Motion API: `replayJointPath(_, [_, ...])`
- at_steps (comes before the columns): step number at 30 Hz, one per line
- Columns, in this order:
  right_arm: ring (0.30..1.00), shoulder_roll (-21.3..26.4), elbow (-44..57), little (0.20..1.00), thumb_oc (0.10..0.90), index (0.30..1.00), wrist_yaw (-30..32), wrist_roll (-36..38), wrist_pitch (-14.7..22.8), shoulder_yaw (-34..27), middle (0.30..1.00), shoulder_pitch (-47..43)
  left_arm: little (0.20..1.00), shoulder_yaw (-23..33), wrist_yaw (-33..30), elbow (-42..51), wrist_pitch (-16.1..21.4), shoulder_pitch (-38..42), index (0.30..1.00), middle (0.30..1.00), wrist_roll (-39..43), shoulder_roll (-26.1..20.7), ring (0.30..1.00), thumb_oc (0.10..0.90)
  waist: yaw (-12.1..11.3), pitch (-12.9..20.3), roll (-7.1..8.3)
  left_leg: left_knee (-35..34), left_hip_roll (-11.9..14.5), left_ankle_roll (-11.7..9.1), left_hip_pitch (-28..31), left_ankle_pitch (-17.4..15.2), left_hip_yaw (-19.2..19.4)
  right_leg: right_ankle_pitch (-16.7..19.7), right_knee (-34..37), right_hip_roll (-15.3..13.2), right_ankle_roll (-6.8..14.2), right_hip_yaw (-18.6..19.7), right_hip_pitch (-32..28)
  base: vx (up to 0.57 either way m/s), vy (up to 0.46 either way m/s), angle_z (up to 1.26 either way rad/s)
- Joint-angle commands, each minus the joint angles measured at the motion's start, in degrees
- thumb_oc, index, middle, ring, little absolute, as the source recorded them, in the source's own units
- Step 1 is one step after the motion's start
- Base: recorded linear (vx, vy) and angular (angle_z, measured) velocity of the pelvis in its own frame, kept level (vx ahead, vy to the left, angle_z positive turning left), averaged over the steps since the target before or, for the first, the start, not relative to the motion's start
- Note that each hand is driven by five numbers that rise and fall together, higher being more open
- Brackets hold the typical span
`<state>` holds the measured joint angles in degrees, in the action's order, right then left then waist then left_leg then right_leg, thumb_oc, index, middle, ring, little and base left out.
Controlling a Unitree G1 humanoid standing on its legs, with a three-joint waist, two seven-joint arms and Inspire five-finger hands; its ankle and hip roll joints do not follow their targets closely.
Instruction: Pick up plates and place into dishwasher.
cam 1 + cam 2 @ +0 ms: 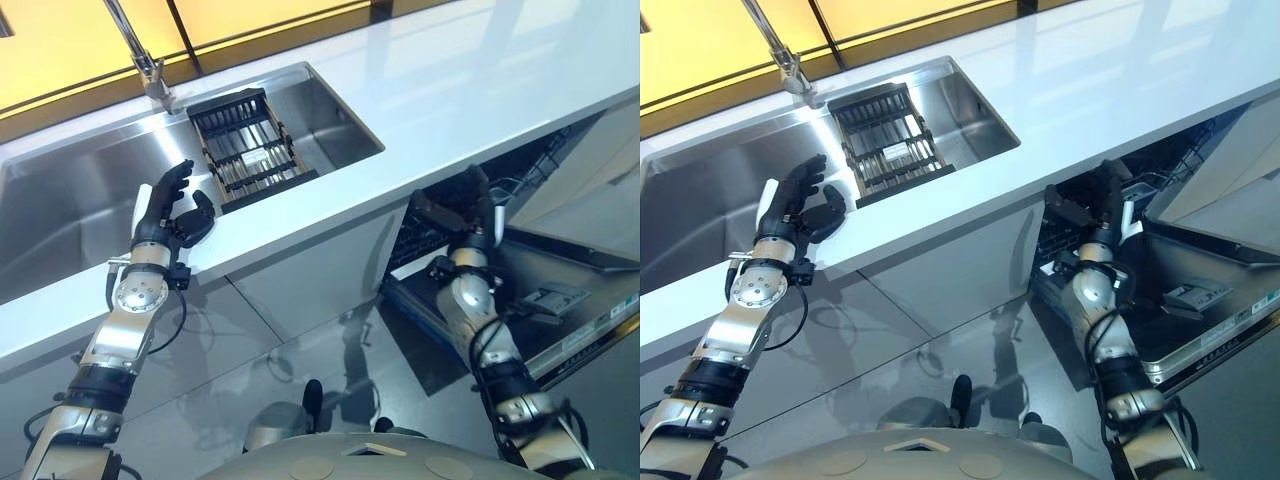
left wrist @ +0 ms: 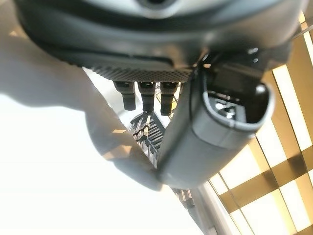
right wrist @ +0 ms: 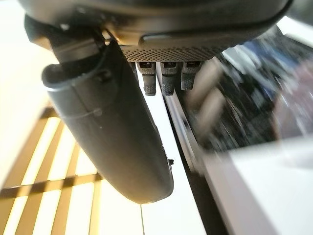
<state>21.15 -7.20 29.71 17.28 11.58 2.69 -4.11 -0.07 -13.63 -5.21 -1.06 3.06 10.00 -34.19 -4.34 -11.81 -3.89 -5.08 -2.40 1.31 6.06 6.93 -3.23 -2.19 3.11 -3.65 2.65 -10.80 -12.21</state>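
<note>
Hovering left hand (image 1: 172,215): fingers relaxed, grasping nothing, over the white bench (image 1: 480,90) edge beside the sink (image 1: 70,200).
Right hand (image 1: 478,205): reaching at the open dishwasher (image 1: 540,290); fingers relaxed, grasping nothing.
Plates: none to be seen in the black rack (image 1: 245,150) inside the sink.

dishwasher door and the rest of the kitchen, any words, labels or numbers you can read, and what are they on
None can be read as text.
Dishwasher door: a light strip of print along its edge, too small to read.
Dish rack in the sink: no markings that show.
Worktop and faucet: no print or signs.
Left hand and right hand: no legible labels.
</note>
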Motion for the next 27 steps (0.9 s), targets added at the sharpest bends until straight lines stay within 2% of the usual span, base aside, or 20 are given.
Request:
replayJointPath(1, [0.900, 5.6, 8.4, 0.900, 0.800, 0.900, 0.6, -7.6, 9.3, -11.3, 0.900, 3.9, 0.900, 7.1, -0.7, -3.3, 1.5, -4.2, 0.900, 0.900, -2.2, -2.5, 0.900, 0.800, 4.4, 2.0, 2.94, 3.1, -2.9, 1.8, 2.5, -10.2, 4.8, 1.3, -5.7, -0.7, 4.5, 3.3, 7.1, -0.06, -0.084, -0.26])
replayJointPath(4, [0.900, 6.2, 8.0, 0.900, 0.800, 0.900, 1.6, -8.2, 9.5, -15.0, 0.900, 6.8, 0.900, 9.3, -0.8, -3.5, 1.9, -5.3, 0.900, 0.900, -1.8, -3.0, 0.900, 0.800, 5.7, 1.8, 3.10, 3.1, -2.7, 1.7, 2.5, -10.5, 5.7, 1.1, -5.8, -0.3, 4.6, 4.2, 7.4, -0.06, -0.089, -0.29])
replayJointPath(6, [0.900, 6.8, 5.6, 0.900, 0.800, 0.900, 2.1, -4.7, 8.9, -17.8, 0.900, 8.5, 0.900, 11.1, -0.7, -4.4, 2.4, -5.6, 0.900, 0.900, -1.0, -3.9, 0.900, 0.800, 6.8, 1.5, 3.19, 3.4, -2.3, 1.6, 2.3, -10.6, 6.5, 0.6, -6.5, 0.0, 4.6, 5.0, 7.9, -0.08, -0.106, -0.27])
replayJointPath(10, [0.900, 6.4, 1.2, 0.900, 0.800, 0.900, 3.1, 0.9, 9.4, -19.5, 0.900, 8.9, 0.900, 11.4, -1.1, -5.1, 2.6, -4.6, 0.900, 0.900, 0.0, -5.1, 0.900, 0.800, 7.7, 0.8, 3.11, 4.9, -1.8, 1.7, 1.8, -11.6, 7.1, -0.9, -8.6, 0.2, 4.4, 5.7, 8.6, -0.04, -0.090, -0.29])
replayJointPath(16, [0.900, 6.2, -7.3, 0.900, 0.800, 0.900, 6.1, 7.5, 12.4, -20.6, 0.900, 7.4, 0.900, 10.2, 0.5, -5.8, 3.7, -1.6, 0.900, 0.900, 1.2, -7.3, 0.900, 0.800, 7.8, -1.2, 2.51, 9.1, -1.1, 1.5, -0.3, -12.5, 7.5, -3.1, -13.8, -0.1, 3.8, 4.9, 10.5, -0.04, -0.126, -0.09])
replayJointPath(20, [0.900, 8.3, -13.2, 0.900, 0.800, 0.900, 7.3, 16.1, 14.2, -21.7, 0.900, 5.1, 0.900, 7.9, 1.3, -5.1, 5.1, 1.8, 0.900, 0.900, 3.4, -7.9, 0.900, 0.800, 7.5, -3.6, 1.44, 14.8, -0.6, 0.6, -4.4, -13.0, 7.4, -4.9, -18.5, -0.8, 2.5, 4.2, 12.7, -0.07, -0.096, -0.01])
replayJointPath(24, [0.900, 11.0, -19.9, 0.900, 0.800, 0.900, 4.4, 26.4, 14.7, -23.4, 0.900, 1.4, 0.900, 6.2, -0.4, -6.5, 5.9, 5.6, 0.900, 0.900, 6.3, -9.1, 0.900, 0.800, 7.4, -6.9, 0.18, 21.0, 0.1, -0.5, -9.6, -13.8, 7.3, -7.1, -23.6, -1.9, 0.6, 4.0, 15.6, -0.11, -0.023, 0.01])
replayJointPath(27, [0.900, 12.9, -23.8, 0.900, 0.800, 0.900, 2.4, 31.5, 15.5, -24.0, 0.900, -0.7, 0.900, 5.5, -1.7, -7.5, 6.6, 7.5, 0.900, 0.900, 7.6, -9.5, 0.900, 0.800, 7.6, -8.9, -0.91, 25.3, 0.6, -1.1, -13.6, -14.0, 7.2, -8.8, -28.0, -2.5, -0.8, 3.9, 18.3, -0.11, 0.017, -0.01])
